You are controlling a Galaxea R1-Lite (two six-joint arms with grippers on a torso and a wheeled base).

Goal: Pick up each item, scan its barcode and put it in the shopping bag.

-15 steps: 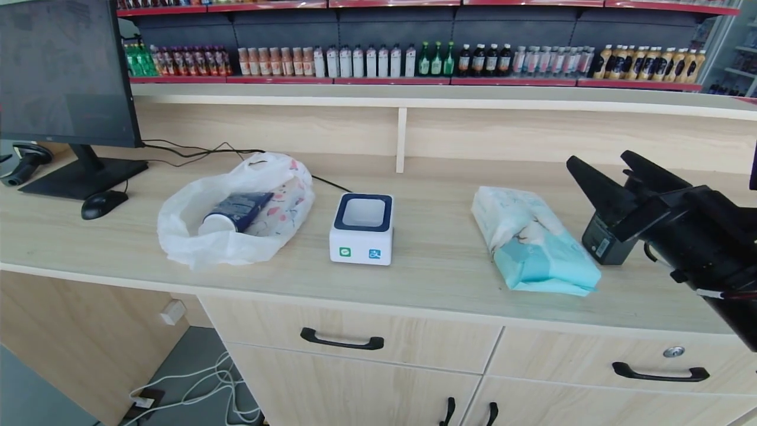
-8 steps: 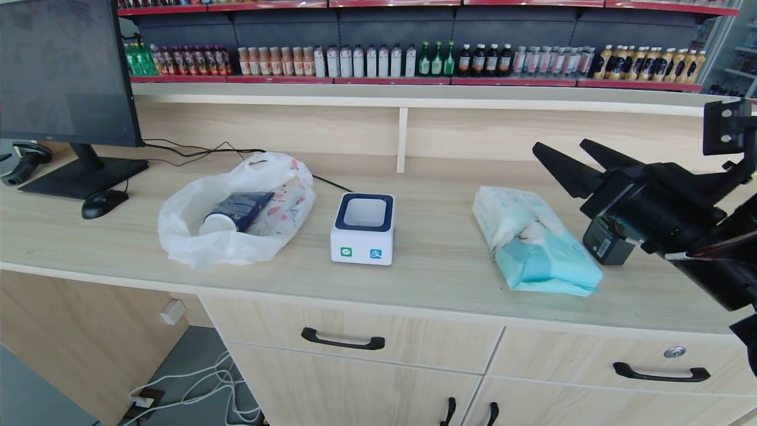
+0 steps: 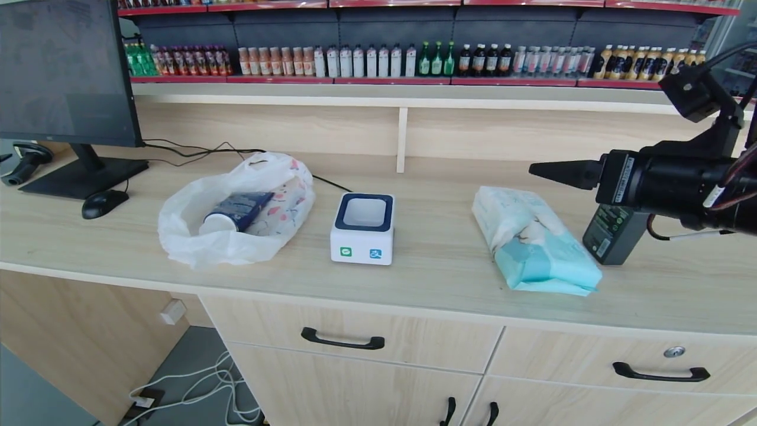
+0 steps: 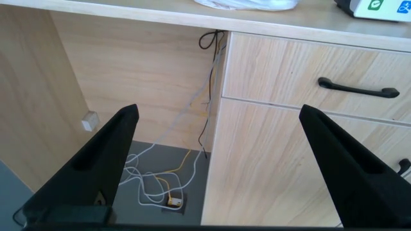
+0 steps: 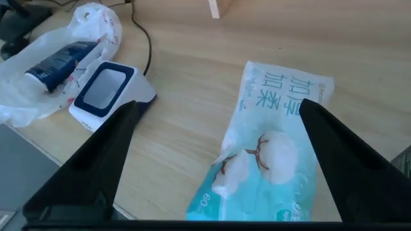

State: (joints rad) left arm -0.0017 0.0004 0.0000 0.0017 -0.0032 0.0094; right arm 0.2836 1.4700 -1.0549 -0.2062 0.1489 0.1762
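Observation:
A teal and white tissue pack (image 3: 532, 242) (image 5: 270, 154) lies on the counter right of the white scanner box (image 3: 362, 229) (image 5: 106, 93). A dark box (image 3: 612, 234) stands just right of the pack. The white shopping bag (image 3: 230, 213) (image 5: 58, 64) lies left of the scanner, with a blue tube (image 3: 236, 212) and a floral item inside. My right gripper (image 3: 541, 170) (image 5: 218, 109) hovers open above the pack and the dark box, holding nothing. My left gripper (image 4: 218, 112) is open and empty, below counter level, facing the cabinet front.
A monitor (image 3: 62, 71), a mouse (image 3: 103, 204) and a handheld scanner (image 3: 26, 160) sit at the counter's far left, with cables running behind the bag. A raised wooden ledge (image 3: 414, 127) bounds the back. Drawer handles (image 3: 342, 341) (image 4: 356, 88) line the cabinet front.
My right gripper has swung to point left, level above the dark box and the tissue pack. The items on the counter have not moved.

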